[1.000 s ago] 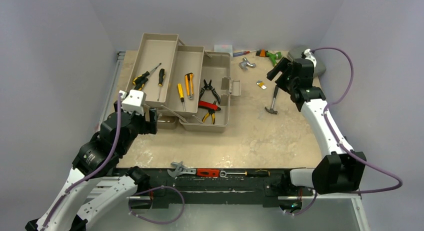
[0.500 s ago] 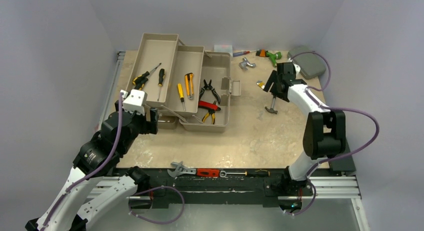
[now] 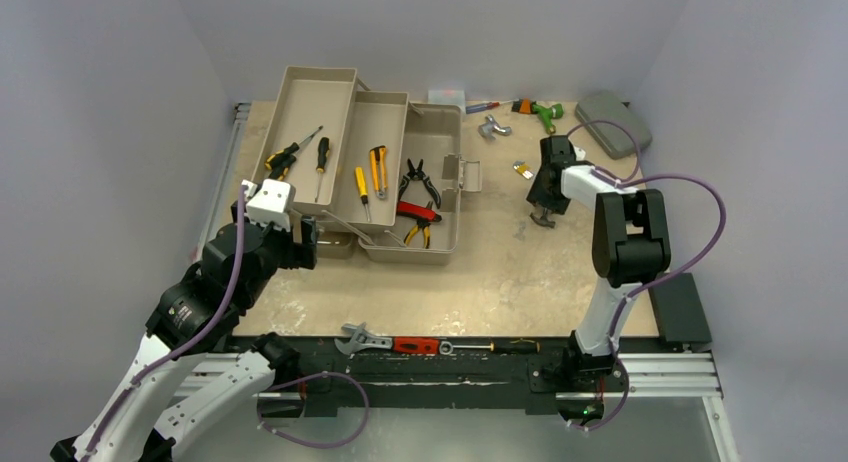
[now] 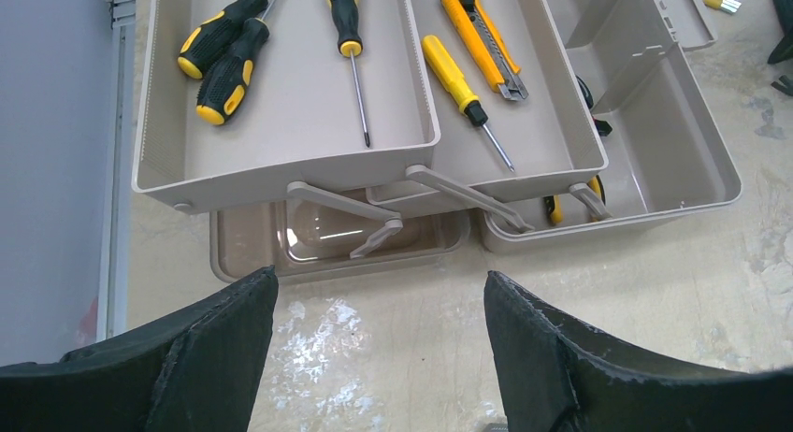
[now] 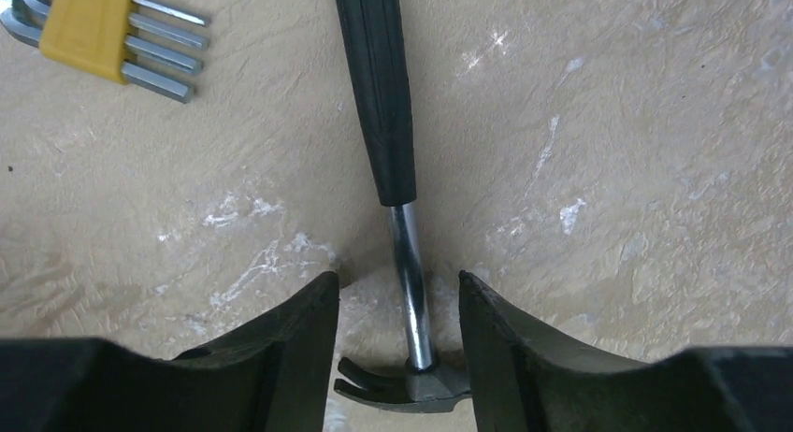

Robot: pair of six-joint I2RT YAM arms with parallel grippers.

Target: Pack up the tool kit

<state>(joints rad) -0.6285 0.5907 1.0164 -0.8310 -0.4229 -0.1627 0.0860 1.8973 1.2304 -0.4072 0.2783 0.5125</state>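
The tan toolbox (image 3: 440, 142) stands open at the back left with its trays folded out; it also shows in the left wrist view (image 4: 281, 151). Yellow-and-black screwdrivers (image 3: 285, 157), a yellow utility knife (image 3: 378, 170) and black and red pliers (image 3: 418, 214) lie in it. A black-handled hammer (image 5: 374, 95) lies on the table right of the box. My right gripper (image 5: 397, 287) is open and low over the hammer, one jaw on each side of the steel shaft just above the head (image 3: 541, 220). My left gripper (image 4: 379, 282) is open and empty, hovering before the box's front left corner (image 3: 300, 244).
A yellow hex key set (image 5: 93, 30) lies just left of the hammer handle. A grey case (image 3: 612, 122), a green-and-orange tool (image 3: 540, 110), a metal clamp (image 3: 492, 129) and a small clear box (image 3: 447, 95) sit along the back. A red-handled wrench and a screwdriver lie on the front rail.
My right arm lowered its open gripper around the hammer's shaft. The left arm has not moved.
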